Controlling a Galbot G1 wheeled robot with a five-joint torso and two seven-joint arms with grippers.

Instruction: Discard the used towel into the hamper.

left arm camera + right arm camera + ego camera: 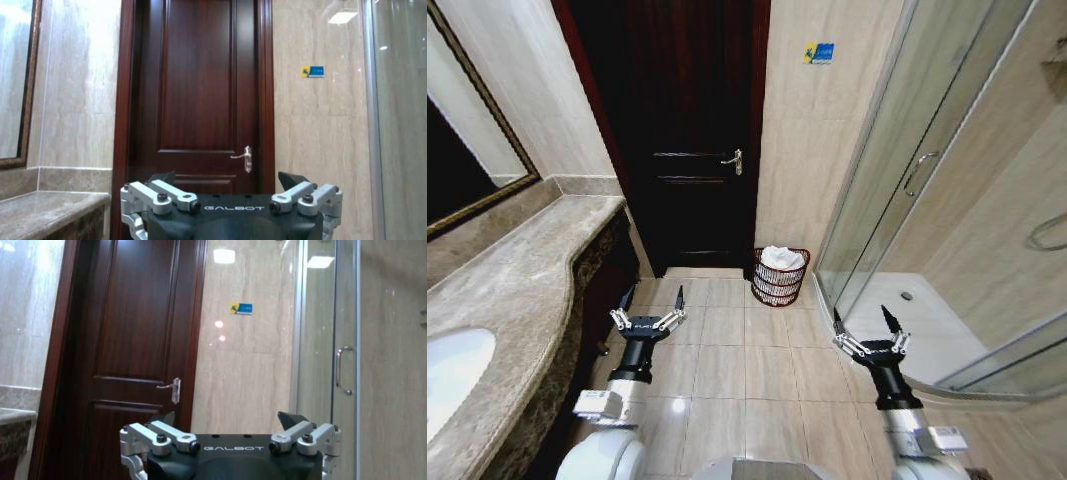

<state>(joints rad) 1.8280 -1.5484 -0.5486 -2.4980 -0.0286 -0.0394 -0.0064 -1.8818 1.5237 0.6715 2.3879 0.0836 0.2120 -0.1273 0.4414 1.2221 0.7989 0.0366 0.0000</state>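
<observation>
The hamper (780,278), a small round dark red-brown wire basket, stands on the floor tiles against the wall, between the door and the shower. A white towel (780,257) lies bunched inside it, showing above the rim. My left gripper (654,302) is held low over the floor near the counter, open and holding nothing. Over the floor by the shower base my right gripper (863,322) is also open, nothing between its fingers. Both are well short of the hamper. Each wrist view shows its own open gripper, left (227,179) and right (227,419), facing the door wall.
A dark wooden door (689,130) with a lever handle is shut straight ahead. A stone counter (517,290) with a white sink (452,372) runs along the left under a mirror. A glass shower enclosure (907,170) stands at the right. Beige floor tiles (727,360) lie between.
</observation>
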